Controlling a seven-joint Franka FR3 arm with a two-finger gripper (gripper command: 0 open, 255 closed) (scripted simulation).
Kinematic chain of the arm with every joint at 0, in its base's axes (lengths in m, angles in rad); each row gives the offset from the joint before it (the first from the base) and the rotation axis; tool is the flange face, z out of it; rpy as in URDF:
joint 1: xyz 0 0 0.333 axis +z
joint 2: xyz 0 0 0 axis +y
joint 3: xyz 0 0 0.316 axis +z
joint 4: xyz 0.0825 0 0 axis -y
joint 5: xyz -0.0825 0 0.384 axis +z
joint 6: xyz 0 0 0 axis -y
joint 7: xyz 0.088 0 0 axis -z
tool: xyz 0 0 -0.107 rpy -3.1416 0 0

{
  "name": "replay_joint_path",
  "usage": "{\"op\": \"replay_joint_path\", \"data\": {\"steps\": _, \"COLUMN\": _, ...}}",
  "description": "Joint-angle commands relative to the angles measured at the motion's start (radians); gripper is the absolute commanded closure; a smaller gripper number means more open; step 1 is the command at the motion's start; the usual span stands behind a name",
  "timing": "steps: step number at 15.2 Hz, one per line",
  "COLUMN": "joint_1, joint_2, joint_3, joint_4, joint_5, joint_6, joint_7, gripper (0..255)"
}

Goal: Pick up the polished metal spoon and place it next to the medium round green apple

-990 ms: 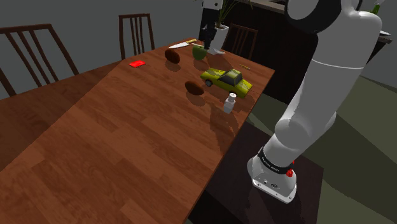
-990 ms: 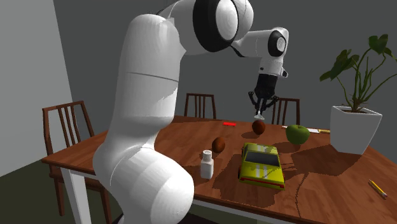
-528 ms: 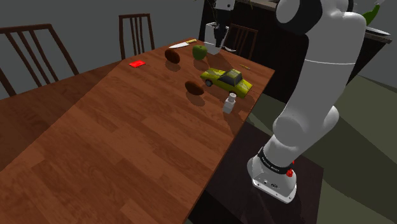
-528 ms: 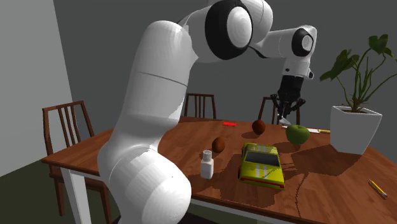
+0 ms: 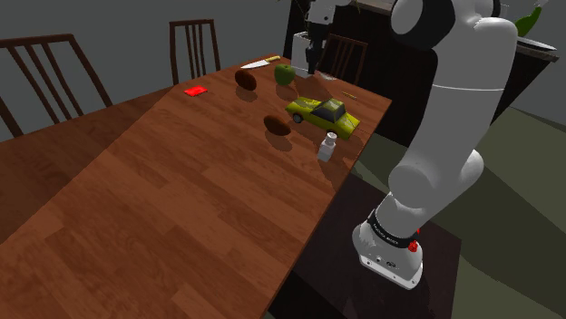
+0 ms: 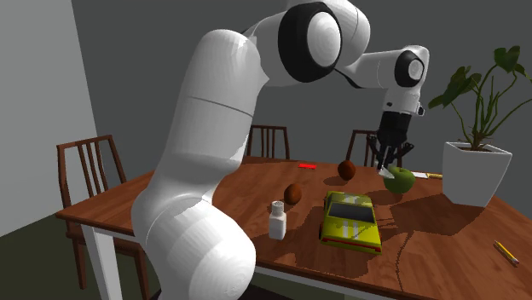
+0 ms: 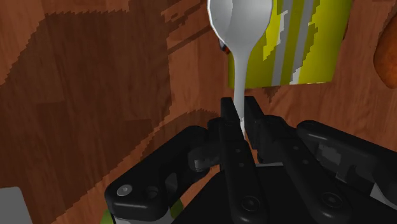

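Note:
My black gripper (image 7: 237,111) is shut on the handle of a polished silver spoon (image 7: 245,35), whose bowl points away from the hand over the table. The gripper (image 6: 388,156) hangs beside the green apple (image 6: 398,179), slightly toward the second exterior view's left of it, with the spoon's tip (image 6: 388,169) pointing away from the apple. In the shoulder view the gripper (image 5: 311,56) hovers beside the apple (image 5: 285,74) at the table's far end.
A yellow toy car (image 6: 350,220), a white bottle (image 6: 278,220) and two brown rounded objects (image 6: 292,193) (image 6: 346,170) stand on the wooden table (image 5: 181,199). A white planter (image 6: 475,173) sits behind the apple. A red item (image 5: 195,91), a knife (image 5: 258,63) and a pencil (image 6: 506,252) lie about.
The gripper has carried the spoon from above the far brown object toward the second exterior view's right, then come down beside the apple.

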Motion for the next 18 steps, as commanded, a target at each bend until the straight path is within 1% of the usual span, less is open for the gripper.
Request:
{"op": "replay_joint_path", "data": {"steps": 1, "joint_1": 0.000, "joint_2": 0.002, "joint_3": 0.000, "joint_4": -0.024, "joint_5": 0.000, "joint_6": 0.027, "joint_7": -0.002, "gripper": 255}}
{"op": "replay_joint_path", "data": {"steps": 18, "joint_1": 0.002, "joint_2": 0.050, "joint_3": 0.004, "joint_4": -0.185, "joint_5": 0.010, "joint_6": 0.234, "joint_7": -0.014, "gripper": 255}}
